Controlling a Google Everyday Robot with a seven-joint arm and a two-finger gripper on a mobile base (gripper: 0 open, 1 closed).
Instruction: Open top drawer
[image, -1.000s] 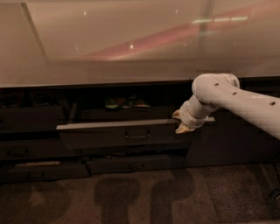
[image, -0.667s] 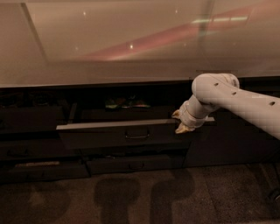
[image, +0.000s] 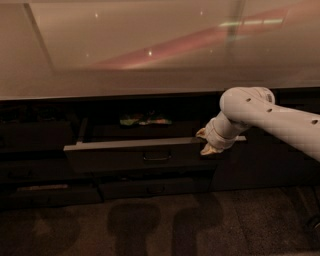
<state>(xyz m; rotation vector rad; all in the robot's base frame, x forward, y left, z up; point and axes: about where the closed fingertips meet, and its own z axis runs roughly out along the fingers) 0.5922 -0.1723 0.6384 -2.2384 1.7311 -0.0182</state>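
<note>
Camera view: top drawer (image: 112, 159) at mid-frame under pale counter (image: 150, 55), standing pulled out, colourful items (image: 145, 120) inside. Gripper (image: 206, 142) right of centre at drawer's rim, right of handle (image: 156, 157); open or closed, cannot tell. White arm (image: 280, 122) enters from right edge.

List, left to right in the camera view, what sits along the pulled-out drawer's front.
Along the open top drawer: loop handle → gripper, at the drawer's rim right of the handle → white arm, running off the right edge.
</note>
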